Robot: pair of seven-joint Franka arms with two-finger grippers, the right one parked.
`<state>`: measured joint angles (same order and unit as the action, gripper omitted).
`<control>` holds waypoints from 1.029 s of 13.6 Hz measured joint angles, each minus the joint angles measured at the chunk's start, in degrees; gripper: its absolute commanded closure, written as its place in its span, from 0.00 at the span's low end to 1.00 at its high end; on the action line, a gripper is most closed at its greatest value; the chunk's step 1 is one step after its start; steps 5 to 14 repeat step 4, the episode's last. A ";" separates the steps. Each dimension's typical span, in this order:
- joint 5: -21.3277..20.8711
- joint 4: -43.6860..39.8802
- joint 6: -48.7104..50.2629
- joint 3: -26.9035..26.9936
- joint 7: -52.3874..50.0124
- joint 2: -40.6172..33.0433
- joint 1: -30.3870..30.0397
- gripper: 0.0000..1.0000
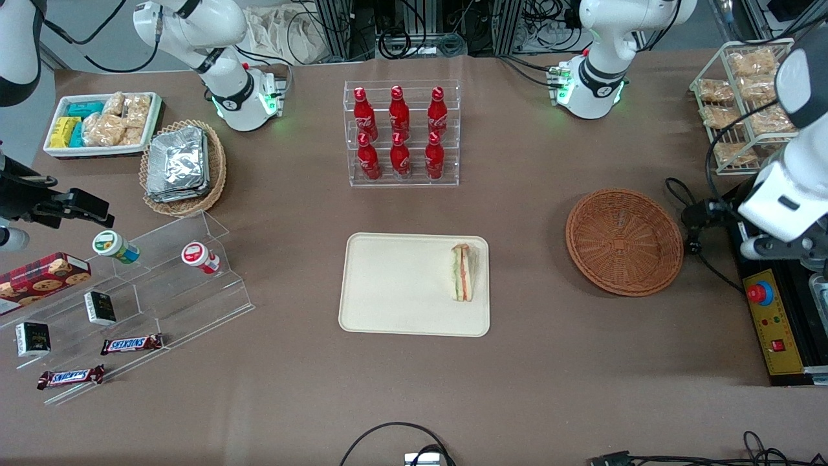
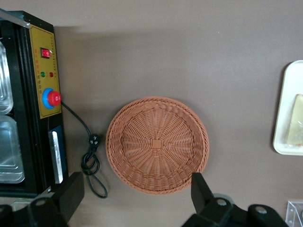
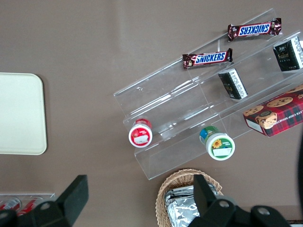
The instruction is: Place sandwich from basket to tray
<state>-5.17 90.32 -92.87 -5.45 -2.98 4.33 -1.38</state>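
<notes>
The sandwich (image 1: 462, 272) lies on the cream tray (image 1: 394, 285), close to the tray edge nearest the basket. In the left wrist view the sandwich (image 2: 296, 120) and a strip of the tray (image 2: 283, 109) show at the picture's edge. The reddish-brown wicker basket (image 1: 624, 241) stands beside the tray toward the working arm's end of the table, with nothing in it (image 2: 157, 144). My gripper (image 1: 702, 213) hangs high over the table beside the basket's rim. It (image 2: 136, 196) is open, its fingers (image 2: 201, 189) spread wide with nothing between them.
A black control box with a red stop button (image 1: 760, 293) and a coiled cable (image 2: 91, 163) lie beside the basket. A rack of red bottles (image 1: 400, 133) stands farther from the camera than the tray. A wire rack of snack bags (image 1: 744, 97) stands at the working arm's end.
</notes>
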 measured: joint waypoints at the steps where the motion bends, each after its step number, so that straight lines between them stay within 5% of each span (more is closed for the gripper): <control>1: 1.30 0.26 0.93 0.07 0.12 -1.62 0.03 0.00; 4: 4.65 0.57 3.41 1.24 0.41 -5.25 0.03 0.00; 14: 4.65 0.57 3.41 1.24 0.41 -5.25 0.03 0.00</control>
